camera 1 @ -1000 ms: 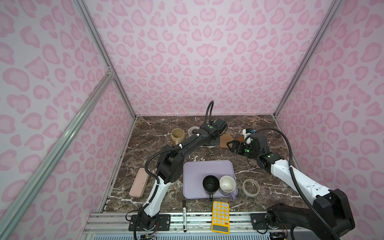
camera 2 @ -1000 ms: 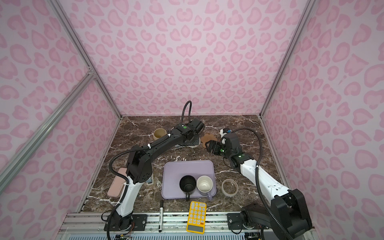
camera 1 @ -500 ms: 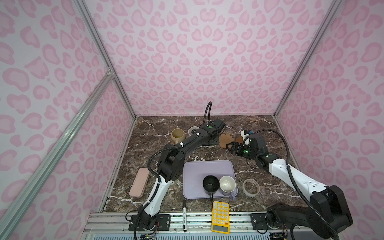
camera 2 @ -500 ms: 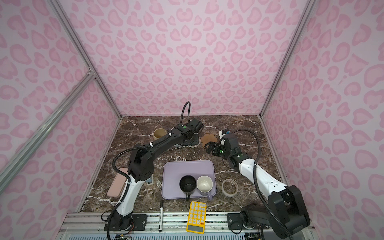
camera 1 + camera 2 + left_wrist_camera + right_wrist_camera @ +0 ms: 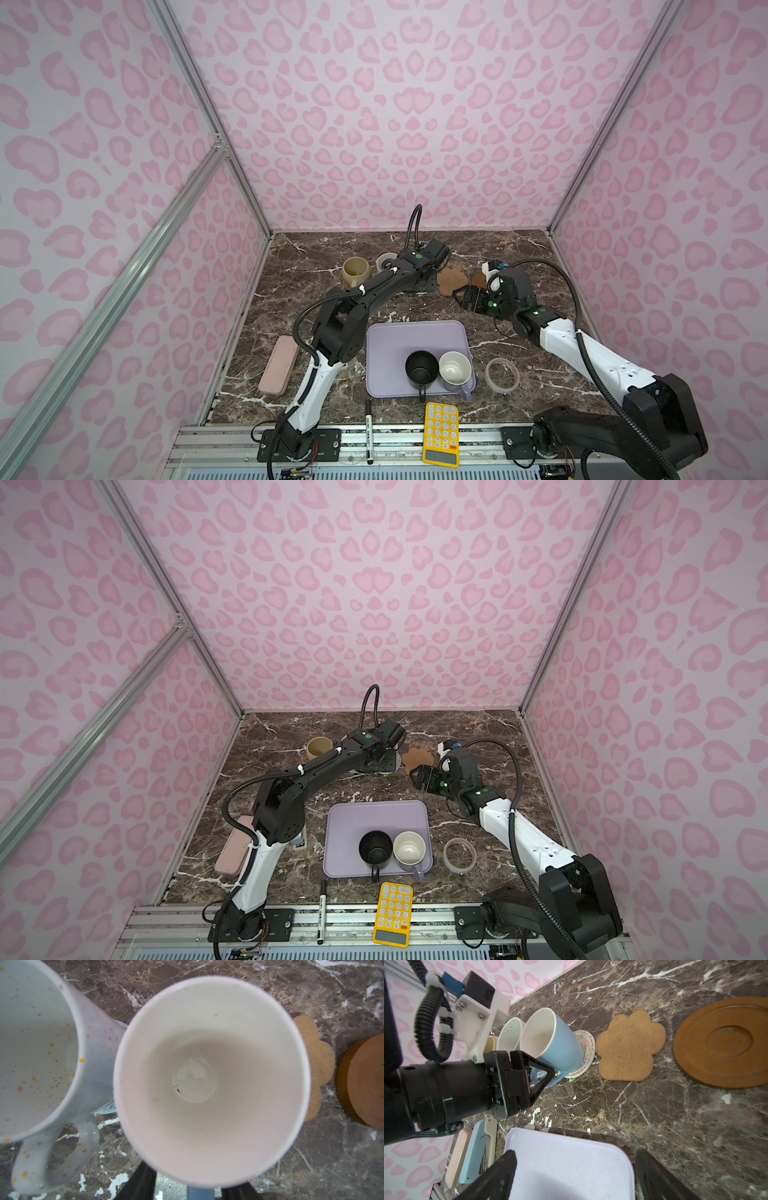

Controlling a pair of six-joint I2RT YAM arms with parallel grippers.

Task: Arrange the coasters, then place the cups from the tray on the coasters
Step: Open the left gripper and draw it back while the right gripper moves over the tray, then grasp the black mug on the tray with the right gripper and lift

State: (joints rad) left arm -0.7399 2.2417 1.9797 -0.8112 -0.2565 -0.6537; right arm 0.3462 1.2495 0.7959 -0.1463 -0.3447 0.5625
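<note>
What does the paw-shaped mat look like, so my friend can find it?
Start at the lavender tray and look past it toward the back wall. It lies between the light blue mug and the round amber-brown disc. Only this cork coaster has bumpy lobes like a paw; nothing stands on it.

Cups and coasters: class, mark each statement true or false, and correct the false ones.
1. The black cup and the lavender cup both stand on the tray. True.
2. The paw-shaped brown coaster carries a cup. False: it lies bare.
3. The light blue cup stands on the woven cream coaster. True.
4. The yellow calculator lies on the tray. False: it lies off the tray, in front of it.
</note>
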